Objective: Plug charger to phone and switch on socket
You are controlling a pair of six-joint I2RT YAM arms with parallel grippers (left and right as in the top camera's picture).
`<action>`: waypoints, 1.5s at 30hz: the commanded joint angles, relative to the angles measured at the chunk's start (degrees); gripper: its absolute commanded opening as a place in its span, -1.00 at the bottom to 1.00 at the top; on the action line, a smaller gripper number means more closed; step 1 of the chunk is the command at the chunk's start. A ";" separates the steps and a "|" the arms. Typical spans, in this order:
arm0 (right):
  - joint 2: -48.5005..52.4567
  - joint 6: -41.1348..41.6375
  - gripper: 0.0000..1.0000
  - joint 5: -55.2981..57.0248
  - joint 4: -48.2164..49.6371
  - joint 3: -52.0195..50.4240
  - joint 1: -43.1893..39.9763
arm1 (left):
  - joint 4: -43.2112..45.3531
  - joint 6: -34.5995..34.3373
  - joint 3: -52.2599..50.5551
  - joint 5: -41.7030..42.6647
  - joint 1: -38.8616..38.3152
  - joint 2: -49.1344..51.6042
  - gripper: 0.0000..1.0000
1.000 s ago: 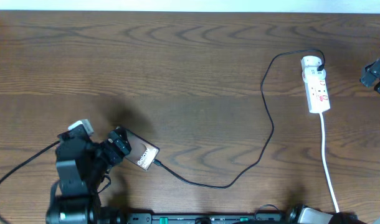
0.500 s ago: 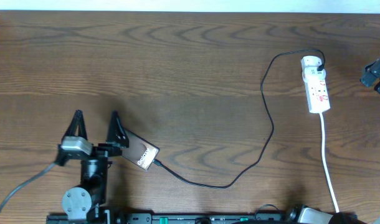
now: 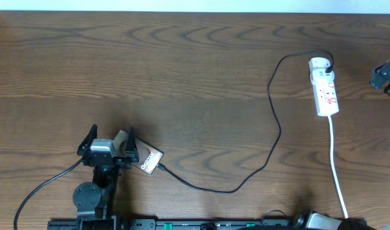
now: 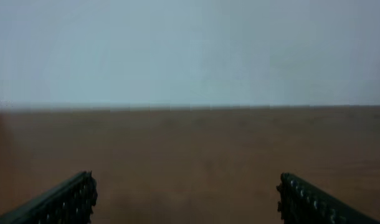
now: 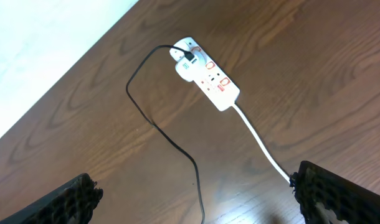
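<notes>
The phone (image 3: 148, 160) lies flat at the front left, and the charger's (image 3: 276, 131) tip meets its lower right end. The thin black cable loops right and up to a black plug in the far end of the white socket (image 3: 324, 86). My left gripper (image 3: 110, 134) is open and empty; its right finger overlaps the phone's left end from above. Its wrist view shows only blurred table between the fingers (image 4: 187, 196). My right gripper (image 3: 385, 76) is at the right edge, beside the socket. Its wrist view shows open fingers (image 5: 196, 193) above the socket (image 5: 205, 73) and the charger (image 5: 159, 127).
The socket's white cord (image 3: 335, 166) runs down to the front edge and also shows in the right wrist view (image 5: 258, 143). The left arm's thicker black cable (image 3: 38, 185) trails to the front left. The table's far edge (image 3: 195, 11) meets a pale wall.
My left gripper left the phone's left end, turned to point at the far edge with its fingers open, then shifted right and nearer. The phone, charger and socket have not moved.
</notes>
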 commanded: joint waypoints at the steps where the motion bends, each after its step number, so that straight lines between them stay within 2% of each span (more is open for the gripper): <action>1: -0.24 0.35 0.98 0.24 -0.04 0.26 0.33 | -3.98 -5.44 -0.11 -4.42 0.42 -0.52 0.83; 3: -0.24 0.35 0.99 0.24 -0.04 0.26 0.33 | -8.26 -5.29 -0.11 -4.94 0.42 -0.52 0.83; 26: -0.24 0.35 0.99 0.24 -0.04 0.26 0.33 | -8.00 -2.43 -0.11 -5.79 0.39 -0.13 0.83; 45: -0.24 0.35 0.99 0.24 -0.04 0.26 0.33 | -7.78 -2.49 -0.11 -5.68 0.39 9.38 0.83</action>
